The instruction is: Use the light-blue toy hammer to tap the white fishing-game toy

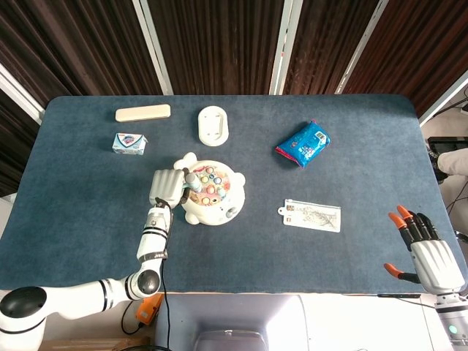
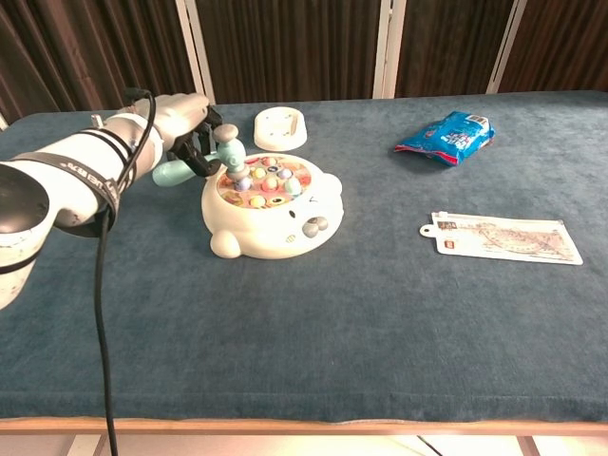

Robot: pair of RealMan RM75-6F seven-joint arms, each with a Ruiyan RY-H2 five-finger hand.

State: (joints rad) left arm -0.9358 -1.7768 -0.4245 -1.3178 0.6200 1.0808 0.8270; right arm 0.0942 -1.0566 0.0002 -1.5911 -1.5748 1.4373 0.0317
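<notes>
The white fishing-game toy (image 1: pixel 212 193) (image 2: pixel 272 207) sits left of the table's middle, its round top filled with several coloured fish. My left hand (image 1: pixel 166 187) (image 2: pixel 186 126) grips the light-blue toy hammer (image 2: pixel 219 152) at the toy's left edge. The hammer's head (image 1: pixel 187 178) points down over the toy's left rim; whether it touches the toy is unclear. My right hand (image 1: pixel 426 246) hangs open off the table's near right corner, fingers spread, holding nothing.
A white oval dish (image 1: pixel 213 124) lies behind the toy. A wooden block (image 1: pixel 142 112) and a small soap box (image 1: pixel 129 142) are at the far left. A blue snack bag (image 1: pixel 303 143) and a flat packaged card (image 1: pixel 312 215) lie to the right.
</notes>
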